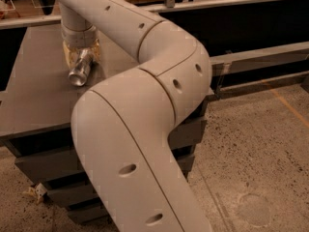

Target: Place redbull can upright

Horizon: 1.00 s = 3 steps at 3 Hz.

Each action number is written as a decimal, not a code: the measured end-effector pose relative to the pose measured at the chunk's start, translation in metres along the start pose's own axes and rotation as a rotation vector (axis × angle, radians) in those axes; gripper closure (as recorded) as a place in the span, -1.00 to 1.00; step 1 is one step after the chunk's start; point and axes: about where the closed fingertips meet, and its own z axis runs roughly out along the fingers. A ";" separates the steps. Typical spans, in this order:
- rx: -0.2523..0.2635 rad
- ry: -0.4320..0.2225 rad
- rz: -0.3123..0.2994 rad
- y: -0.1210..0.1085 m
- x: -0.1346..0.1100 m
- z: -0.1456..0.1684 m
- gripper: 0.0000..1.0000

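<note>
The redbull can (80, 69) is a slim silver can lying tilted on the dark grey table (34, 105) at its back left, with one shiny end facing the camera. My gripper (81, 55) comes straight down over the can's far part. Its pale yellowish fingers (67, 56) are closing in on both sides of the can, but it is not yet shut on it. The can's blue and red markings are hidden. My big beige arm (145, 105) fills the middle of the view.
The table stands on a dark cabinet (43, 168) with drawers and a small caster (36, 192). A metal rail (251, 57) runs along the back right. Speckled floor (260, 153) lies to the right.
</note>
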 end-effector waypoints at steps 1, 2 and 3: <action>-0.015 0.006 -0.003 0.001 0.003 0.000 0.27; -0.069 -0.012 -0.026 0.010 0.004 -0.014 0.74; -0.168 -0.081 -0.082 0.029 0.002 -0.051 1.00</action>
